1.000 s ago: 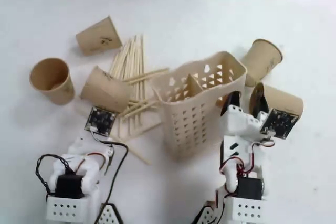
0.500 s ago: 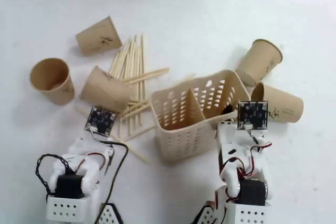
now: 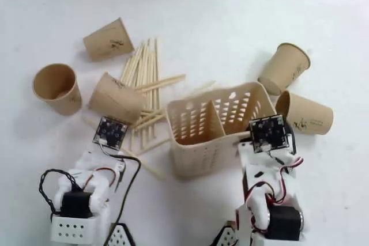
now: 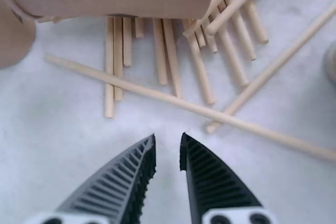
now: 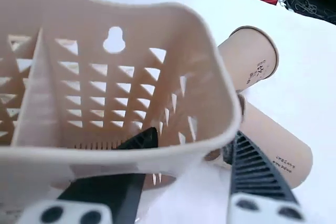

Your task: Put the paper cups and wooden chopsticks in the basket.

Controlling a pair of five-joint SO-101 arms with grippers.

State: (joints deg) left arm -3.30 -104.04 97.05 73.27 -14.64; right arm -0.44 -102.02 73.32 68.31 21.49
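- Basket [image 3: 199, 156] stands upright, mouth up, at lower centre of the high view on the white table [image 3: 230, 21]. Its long axis runs left to right, rising a little toward the right, and a divider splits it into two compartments.
- Right gripper [image 5: 194, 132] straddles the basket's right end wall [image 5: 173, 30], one finger inside and one outside, held wide apart. In the high view the arm's camera board hides the fingers.
- Wooden chopsticks [image 3: 145, 67] lie in a loose pile left of the basket. Most point up and down the frame, while a few lie crosswise with their tips toward the right. Their lower ends lie in the open to the right of the left arm.
- Left gripper [image 4: 168, 145] hangs just above the table in front of the chopsticks [image 4: 170, 61], its jaws a narrow slit apart with nothing between them.
- Five paper cups sit on the table:
  - One cup [image 3: 56, 87] stands mouth up at far left.
  - One cup [image 3: 109, 38] lies on its side at upper left.
  - One cup [image 3: 115, 97] lies on its side across the chopstick pile; the left wrist view cuts it off at the frame edge.
  - Two cups lie on their sides right of the basket: the upper cup [image 3: 283, 67] with its mouth toward the upper right, the lower cup [image 3: 308, 114] with its long axis left to right.
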